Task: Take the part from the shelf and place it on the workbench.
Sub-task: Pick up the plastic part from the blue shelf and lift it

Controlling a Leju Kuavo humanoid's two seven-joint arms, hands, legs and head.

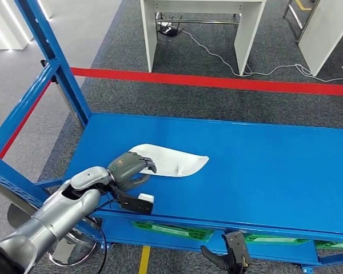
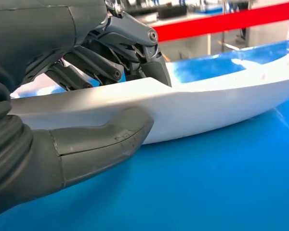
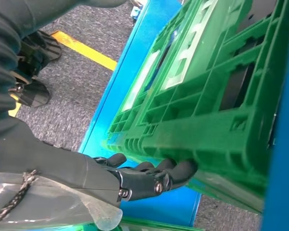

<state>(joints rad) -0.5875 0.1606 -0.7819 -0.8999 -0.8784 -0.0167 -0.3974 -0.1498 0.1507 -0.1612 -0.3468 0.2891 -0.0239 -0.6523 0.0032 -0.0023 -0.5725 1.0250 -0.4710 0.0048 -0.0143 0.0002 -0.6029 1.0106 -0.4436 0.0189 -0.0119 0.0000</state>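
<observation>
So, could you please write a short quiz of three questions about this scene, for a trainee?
1. True or false: the left hand grips the white part.
2. The white part lies on: A) the grey floor, B) the blue shelf, C) a white table.
3. What colour is the crate beside the right hand?

Key: 1 true; 2 B; 3 green.

The white, curved part lay flat on the blue shelf, its nine o'clock end gripped.
</observation>
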